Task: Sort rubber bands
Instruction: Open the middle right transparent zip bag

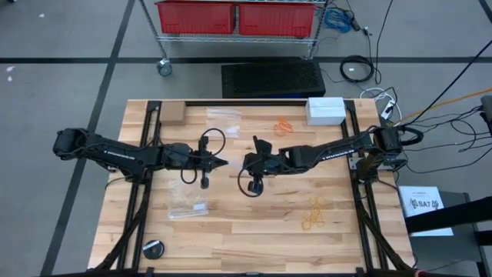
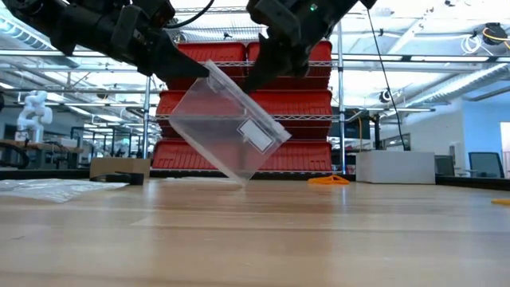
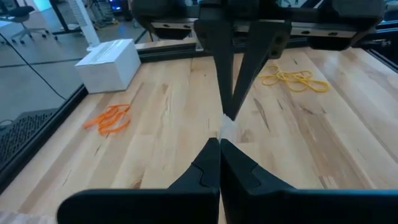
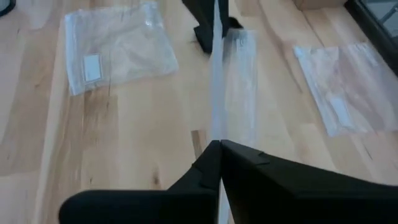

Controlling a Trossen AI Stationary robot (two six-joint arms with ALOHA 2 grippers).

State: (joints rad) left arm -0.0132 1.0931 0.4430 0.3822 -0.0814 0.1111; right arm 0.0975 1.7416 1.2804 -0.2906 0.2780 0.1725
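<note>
Table (image 1: pixel 254 231) from above is pale wood planks w/ a dark frame. We see the left gripper (image 1: pixel 223 163) and right gripper (image 1: pixel 247 163) meeting near its middle. Orange rubber bands (image 1: pixel 284 127) lie toward the far edge by a white box (image 1: pixel 325 110); yellow rubber bands (image 1: pixel 314 213) sit near the right front. A flat plastic bag (image 1: pixel 187 202) lies left of centre, a black roll (image 1: pixel 153 248) at the front-left corner. Beyond: grey floor, a wire cart w/ red bins (image 1: pixel 235 17).

Low view: both grippers pinch a clear bag (image 2: pixel 229 131) held tilted above the wood; red bins and shelving stand behind.

Left wrist: its fingers (image 3: pixel 208 168) are closed on the bag's edge, opposite the other gripper's.

Right wrist: fingers (image 4: pixel 211 163) clamped on the same bag, two more bags flat on the table.
</note>
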